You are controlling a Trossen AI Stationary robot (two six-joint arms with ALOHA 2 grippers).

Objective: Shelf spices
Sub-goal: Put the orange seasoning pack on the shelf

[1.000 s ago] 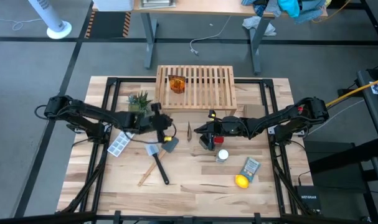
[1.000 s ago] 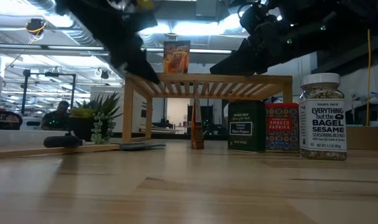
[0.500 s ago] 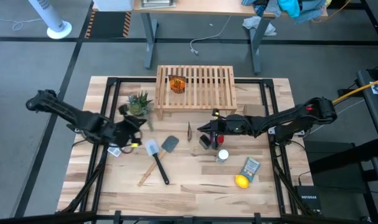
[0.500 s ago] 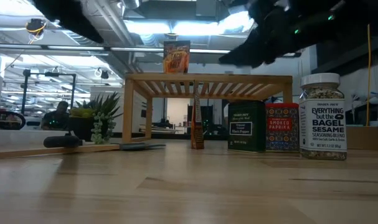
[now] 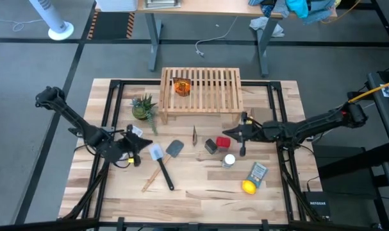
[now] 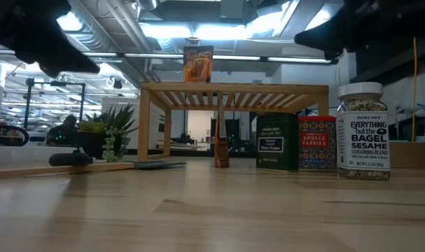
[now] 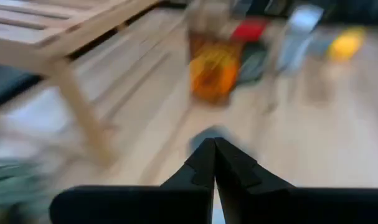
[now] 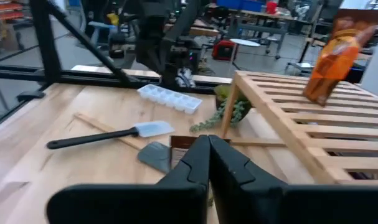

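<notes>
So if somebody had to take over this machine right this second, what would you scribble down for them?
Left gripper: shut, empty, over the table's left side near the ice cube tray.
Right gripper: shut, empty, in front of the shelf, beside the red box.
Done: one amber packet stands on the shelf.
Left: the second amber packet, black box, red box and white-capped bottle all stand on the table in front of the shelf.
Leave alone: the grey-blue packet, lemon, spatulas and plant.

L wrist view blurred, shelf [image 7: 58, 37] cut off
</notes>
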